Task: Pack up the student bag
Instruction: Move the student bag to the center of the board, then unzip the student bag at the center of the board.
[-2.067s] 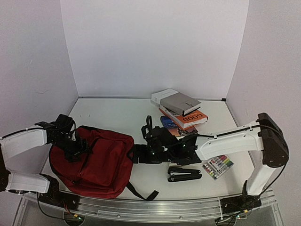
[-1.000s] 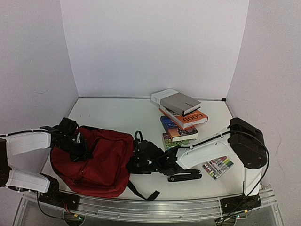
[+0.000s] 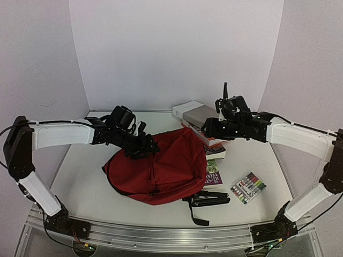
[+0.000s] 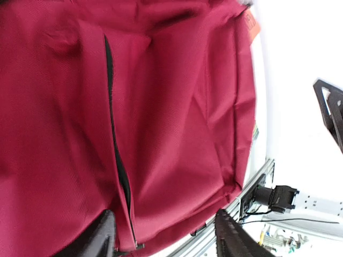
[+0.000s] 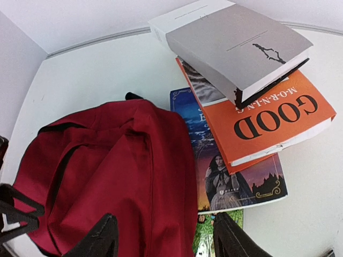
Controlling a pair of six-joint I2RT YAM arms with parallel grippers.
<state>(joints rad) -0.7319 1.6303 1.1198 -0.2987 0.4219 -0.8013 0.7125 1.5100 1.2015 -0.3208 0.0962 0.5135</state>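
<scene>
The student bag lies flat in the middle of the table, with its top toward the left. My left gripper hangs right over the bag's left side. Its two fingers are spread apart and hold nothing. My right gripper is up high over the far right part of the table, above the stack of books. Its fingers are spread apart too, with nothing in them.

I think my job now is to get the bag open. The black zipper runs down the red cloth just below my left gripper, and it looks mostly shut. To do this well, I should find the little zipper pull first. I cannot see it from here. Then I should pinch only the pull, not the cloth. My right gripper should press the bag down so it does not slide when I tug.
</scene>
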